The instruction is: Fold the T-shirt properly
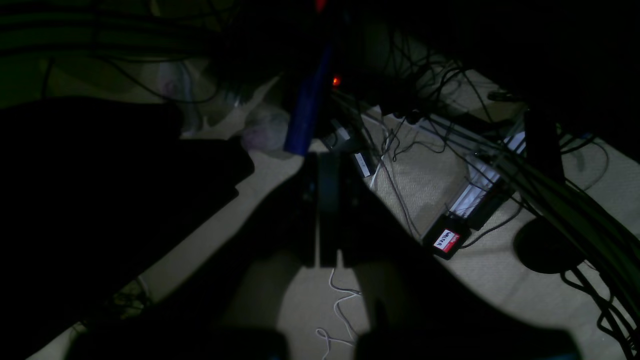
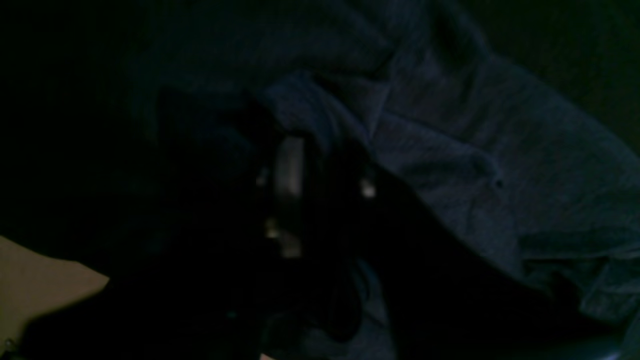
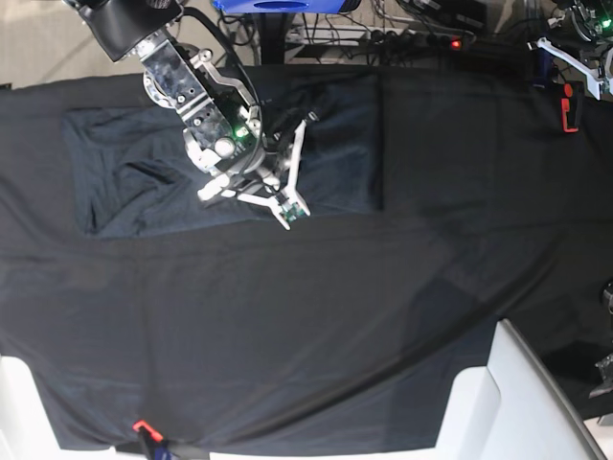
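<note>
Working the T-shirt (image 3: 144, 172), which lies on the black table cloth (image 3: 335, 335) at its far edge, partly folded into a rough wide rectangle, creased at the sleeve end. Right gripper (image 3: 273, 192) sits down on the shirt's near hem; wrist view too dark, can't tell if its jaws have cloth pinched. Left gripper (image 1: 320, 210) is off past the cloth's edge over the floor, jaws together, empty. My read: early-to-mid, more folds and smoothing left.
</note>
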Robot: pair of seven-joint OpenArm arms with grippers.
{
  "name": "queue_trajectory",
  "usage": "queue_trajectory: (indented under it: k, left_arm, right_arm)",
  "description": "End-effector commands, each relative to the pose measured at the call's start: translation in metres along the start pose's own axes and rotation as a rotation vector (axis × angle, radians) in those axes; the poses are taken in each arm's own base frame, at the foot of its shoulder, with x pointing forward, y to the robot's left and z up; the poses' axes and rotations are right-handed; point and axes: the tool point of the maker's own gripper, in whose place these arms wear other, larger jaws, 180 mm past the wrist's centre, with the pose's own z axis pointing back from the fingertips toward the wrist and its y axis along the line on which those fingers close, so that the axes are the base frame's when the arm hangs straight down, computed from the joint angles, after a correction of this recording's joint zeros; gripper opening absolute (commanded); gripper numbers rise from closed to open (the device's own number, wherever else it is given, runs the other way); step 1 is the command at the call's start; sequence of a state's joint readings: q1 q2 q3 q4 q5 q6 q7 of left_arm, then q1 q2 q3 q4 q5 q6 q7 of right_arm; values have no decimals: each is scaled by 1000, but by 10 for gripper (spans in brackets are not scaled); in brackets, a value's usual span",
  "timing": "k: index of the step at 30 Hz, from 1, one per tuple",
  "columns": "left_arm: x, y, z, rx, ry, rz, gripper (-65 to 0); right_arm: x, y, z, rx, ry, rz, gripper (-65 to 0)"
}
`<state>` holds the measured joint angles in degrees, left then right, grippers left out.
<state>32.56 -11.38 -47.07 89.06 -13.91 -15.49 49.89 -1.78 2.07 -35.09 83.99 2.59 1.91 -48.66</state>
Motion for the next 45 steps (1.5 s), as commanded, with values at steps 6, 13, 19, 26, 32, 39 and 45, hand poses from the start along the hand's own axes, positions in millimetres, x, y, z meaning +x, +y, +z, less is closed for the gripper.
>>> queue_trajectory:
  k: [6,13,19,26,32,39,45]
  left_arm:
    - [12,6,3,14,-31,-9,-650]
    - [13,6,2,17,-32,-8,-650]
    - [14,6,2,16,-33,-7,-650]
    - [14,4,2,10,-34,-9,-650]
    - [14,3,2,9,-34,-10,-650]
    - [14,3,2,9,-34,-10,-650]
    - [22,0,0,4,-50,-6,-650]
  right_arm:
    - [21,-7,9,-21,-63,-4,-645]
    - [32,-39,21,-76,-108,-83,-645]
    - [25,-77,24,-146,-98,-116,-645]
    - [16,-107,29,-197,-93,-181,-645]
    - [14,-106,28,-195,-89,-188,-645]
    - [1,-103,28,-187,-11,-208,-546]
    - [2,-101,30,-185,-19,-211,-329]
